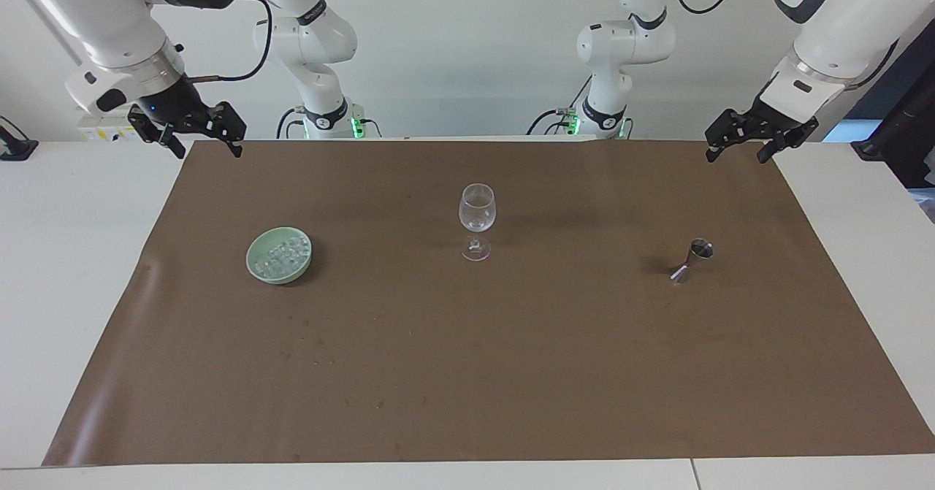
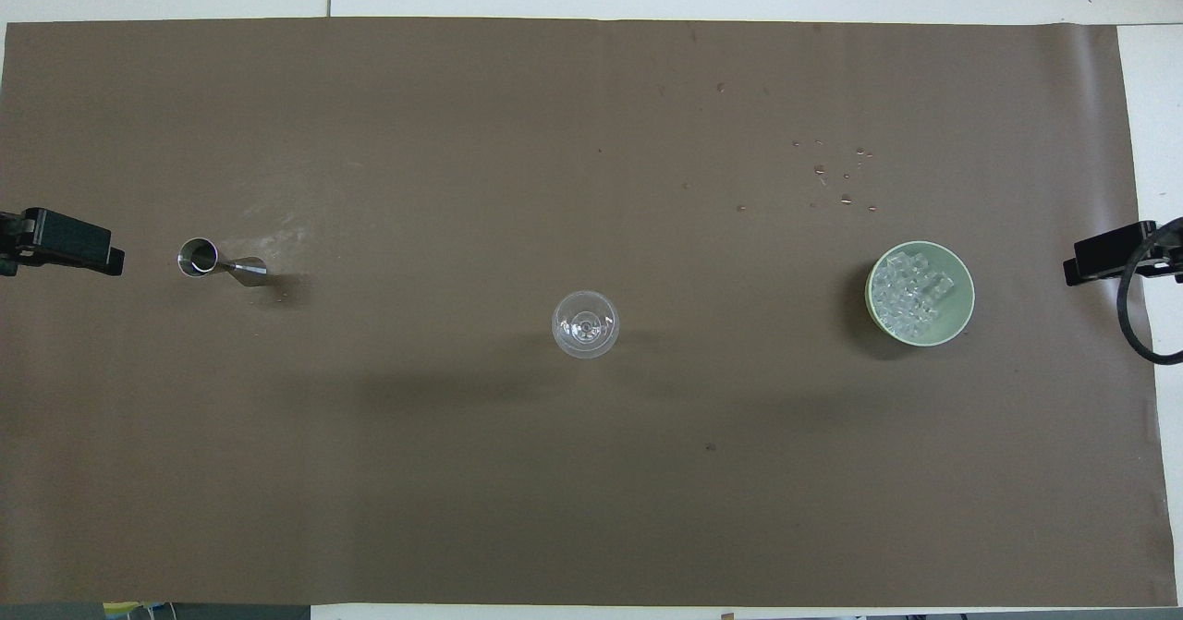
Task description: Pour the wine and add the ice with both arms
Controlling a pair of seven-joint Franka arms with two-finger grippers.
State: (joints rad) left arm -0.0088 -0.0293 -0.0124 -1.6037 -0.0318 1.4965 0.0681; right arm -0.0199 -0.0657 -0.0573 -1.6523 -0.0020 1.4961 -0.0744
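Note:
A clear wine glass (image 1: 477, 216) stands upright at the middle of the brown mat; it also shows in the overhead view (image 2: 585, 324). The ice (image 1: 285, 254) lies in a pale green bowl (image 1: 252, 265) toward the right arm's end; ice (image 2: 910, 295) and bowl (image 2: 961, 287) show from above too. A small metal jigger (image 1: 692, 259) stands toward the left arm's end, also seen from above (image 2: 217, 261). My right gripper (image 1: 207, 148) is open, raised over the mat's side edge at the bowl's end. My left gripper (image 1: 736, 155) is open, raised over the mat's side edge at the jigger's end. Both hold nothing.
The brown mat (image 1: 467, 373) covers most of the white table (image 1: 66, 256). A few small droplets or chips (image 2: 836, 176) lie on the mat, farther from the robots than the bowl. The grippers' tips show at the overhead view's side edges.

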